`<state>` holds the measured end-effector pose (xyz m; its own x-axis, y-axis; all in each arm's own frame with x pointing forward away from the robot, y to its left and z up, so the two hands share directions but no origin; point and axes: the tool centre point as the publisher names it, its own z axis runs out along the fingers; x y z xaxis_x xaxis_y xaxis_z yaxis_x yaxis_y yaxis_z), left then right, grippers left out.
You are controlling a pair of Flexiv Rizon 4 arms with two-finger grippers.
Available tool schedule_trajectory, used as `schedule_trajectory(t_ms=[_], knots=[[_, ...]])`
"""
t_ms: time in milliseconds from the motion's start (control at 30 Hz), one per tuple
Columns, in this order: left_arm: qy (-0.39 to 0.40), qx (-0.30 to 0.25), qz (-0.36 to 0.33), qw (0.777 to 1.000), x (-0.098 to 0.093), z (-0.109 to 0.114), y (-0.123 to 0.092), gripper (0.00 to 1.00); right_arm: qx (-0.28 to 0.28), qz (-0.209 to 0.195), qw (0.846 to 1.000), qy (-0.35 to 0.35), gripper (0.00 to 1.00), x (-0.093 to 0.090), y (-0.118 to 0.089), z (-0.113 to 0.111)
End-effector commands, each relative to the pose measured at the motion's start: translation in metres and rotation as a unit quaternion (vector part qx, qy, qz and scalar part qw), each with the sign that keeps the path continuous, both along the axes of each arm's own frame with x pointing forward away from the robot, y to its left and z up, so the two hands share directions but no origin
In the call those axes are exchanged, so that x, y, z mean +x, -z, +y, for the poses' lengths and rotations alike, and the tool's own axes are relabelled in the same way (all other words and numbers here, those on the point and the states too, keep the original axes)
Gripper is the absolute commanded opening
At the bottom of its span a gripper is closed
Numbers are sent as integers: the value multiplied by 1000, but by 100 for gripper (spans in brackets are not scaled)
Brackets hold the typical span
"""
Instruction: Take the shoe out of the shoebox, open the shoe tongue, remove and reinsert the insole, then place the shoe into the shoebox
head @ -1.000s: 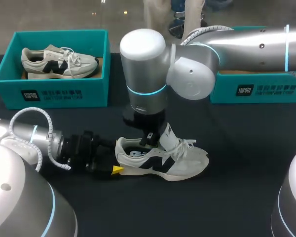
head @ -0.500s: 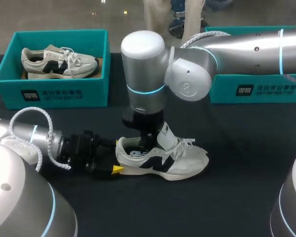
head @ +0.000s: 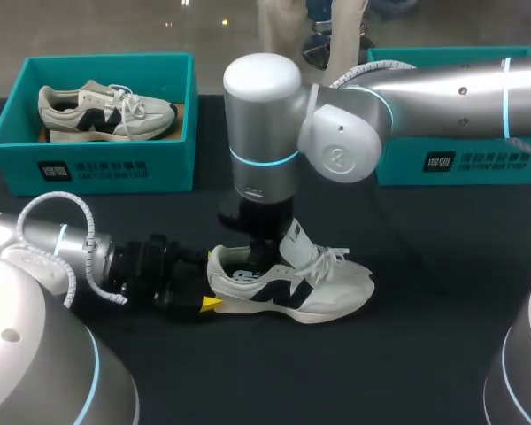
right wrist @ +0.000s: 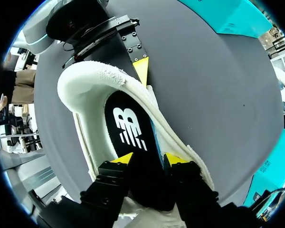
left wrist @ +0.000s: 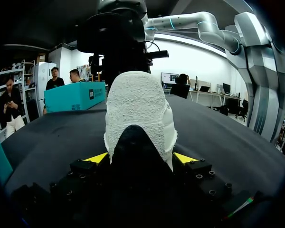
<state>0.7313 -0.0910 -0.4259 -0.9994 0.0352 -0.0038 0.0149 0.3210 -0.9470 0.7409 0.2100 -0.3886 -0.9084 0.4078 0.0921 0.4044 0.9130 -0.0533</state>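
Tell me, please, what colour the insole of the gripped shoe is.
The insole is black with a white logo; the right wrist view shows it best.

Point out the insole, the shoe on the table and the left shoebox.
insole (right wrist: 130,128): right wrist view, its heel end.
shoe on the table (head: 343,288): head view, its toe.
left shoebox (head: 106,166): head view, its front wall.
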Motion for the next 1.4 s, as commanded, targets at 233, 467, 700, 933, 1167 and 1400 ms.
schedule_trajectory(t_ms=[233,467,700,933,1167,1400], knots=[[1,1,0,1000,-2,1,1,0,2,31,999,-7,43,-9,24,9],[1,1,0,1000,-2,1,1,0,1,40,999,-10,0,-16,28,10],[1,1,0,1000,-2,1,1,0,-7,32,999,-11,0,-18,15,8],[1,1,0,1000,-2,1,1,0,-7,25,1000,-3,0,-19,-2,5],[1,1,0,1000,-2,1,1,0,-5,21,1000,4,0,-22,-22,6],[1,1,0,1000,-2,1,1,0,-11,-3,1000,15,0,-19,-44,3]])
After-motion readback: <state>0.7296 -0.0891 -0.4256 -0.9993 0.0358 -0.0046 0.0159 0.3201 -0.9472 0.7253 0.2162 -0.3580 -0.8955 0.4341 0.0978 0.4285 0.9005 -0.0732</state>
